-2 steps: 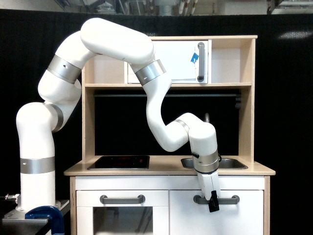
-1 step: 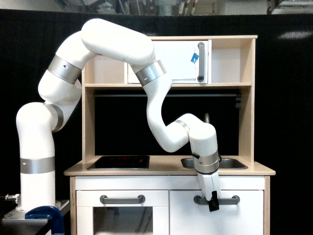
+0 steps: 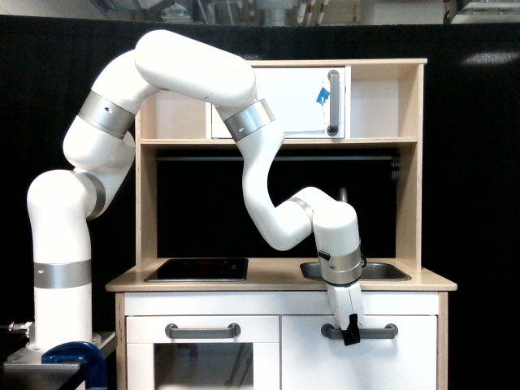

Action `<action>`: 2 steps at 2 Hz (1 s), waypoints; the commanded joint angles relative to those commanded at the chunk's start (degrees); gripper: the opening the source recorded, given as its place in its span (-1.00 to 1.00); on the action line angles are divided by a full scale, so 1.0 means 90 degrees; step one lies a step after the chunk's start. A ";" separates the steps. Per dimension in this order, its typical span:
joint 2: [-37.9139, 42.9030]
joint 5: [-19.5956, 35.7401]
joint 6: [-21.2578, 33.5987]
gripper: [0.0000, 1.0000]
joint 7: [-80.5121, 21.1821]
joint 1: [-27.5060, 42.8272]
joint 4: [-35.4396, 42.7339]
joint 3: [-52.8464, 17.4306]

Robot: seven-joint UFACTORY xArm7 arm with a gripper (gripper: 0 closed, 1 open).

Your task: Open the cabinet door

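Note:
The cabinet door [image 3: 398,361] is the plain white panel at the lower right of the toy kitchen, and it sits flush with the front. Its horizontal grey bar handle [image 3: 378,331] runs near the top edge. My gripper [image 3: 352,335] slants down from the white arm, and its black fingertips [image 3: 352,338] overlap the left part of that handle. I see the fingers edge-on, so the gap between them is hidden, as is any grip on the bar.
Left of the cabinet door is the windowed oven door [image 3: 203,366] with its own grey handle [image 3: 203,331]. Sink [image 3: 382,270] and hob [image 3: 199,269] lie on the wooden counter. An upper white door [image 3: 301,101] carries blue tape. A blue clamp [image 3: 77,357] sits by the arm's base.
The gripper has hardly moved. The cabinet door looks unmoved.

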 joint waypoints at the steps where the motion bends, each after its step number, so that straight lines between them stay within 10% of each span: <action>1: -0.0072 -0.0121 0.0091 -1.00 0.0016 -0.0139 -0.0025 0.0005; 2: -0.0112 -0.0146 0.0095 -1.00 -0.0081 -0.0313 -0.0118 0.0075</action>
